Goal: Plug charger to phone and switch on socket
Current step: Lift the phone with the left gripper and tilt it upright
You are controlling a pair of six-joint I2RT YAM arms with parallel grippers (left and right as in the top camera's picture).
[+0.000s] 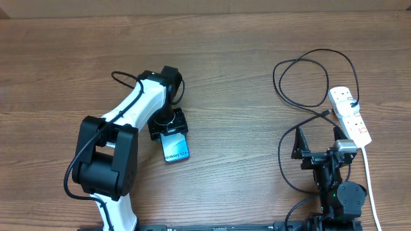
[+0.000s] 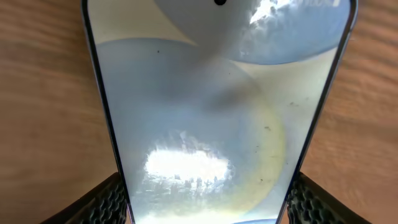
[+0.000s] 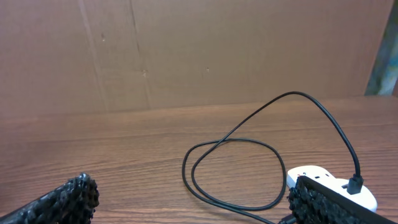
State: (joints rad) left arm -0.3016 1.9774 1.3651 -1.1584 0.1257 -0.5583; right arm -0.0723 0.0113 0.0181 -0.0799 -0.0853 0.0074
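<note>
Item: phone, a slim rectangle with a dark frame and a pale blue-teal screen, small "Galaxy S24" lettering near its nearer end. Location: held just above the wooden table, left of centre, its far end tucked under the left gripper. In the left wrist view the screen fills the space between the two black ribbed fingers, one finger set against each long edge. The left gripper is thus clamped across the phone's width. Screen condition: bright glare patches, faint specks and smudges, a dark camera dot at the nearer end. Item: right gripper, raised at the table's right side, fingers spread wide with nothing between them, well apart from the phone. Item: charger, a long thin black cable lying in loose loops on the table ahead of the right gripper, one run arching up and down into the socket. Item: socket, a white power strip with red switches and a white cord, just beside the right gripper's outer finger, at the table's right edge.
</note>
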